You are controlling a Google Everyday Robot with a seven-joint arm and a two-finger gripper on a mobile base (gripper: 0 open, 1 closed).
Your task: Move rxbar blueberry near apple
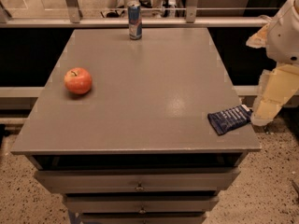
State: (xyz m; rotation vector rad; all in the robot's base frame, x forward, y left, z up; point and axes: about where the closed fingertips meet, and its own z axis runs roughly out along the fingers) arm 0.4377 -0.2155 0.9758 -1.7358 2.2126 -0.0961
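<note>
Camera view: arm reaching down at the table's right edge, gripper (258, 119) raised near the end of the rxbar blueberry (230, 119).

The arm (279, 80) comes in from the upper right. Its white upper housing sits high beside the table (154, 78), and the cream gripper finger slants down and inward, just off the right edge near the front corner (whether the gripper is open or closed, or has hold of anything, I cannot tell). One rxbar blueberry lies flat on the tabletop just left of the gripper, its near end well below the tip. One apple (78, 80) rests far to the gripper's left, well apart from the bar. One drink can (135, 21) stands upright, left of and beyond the gripper, at the table's back edge.
</note>
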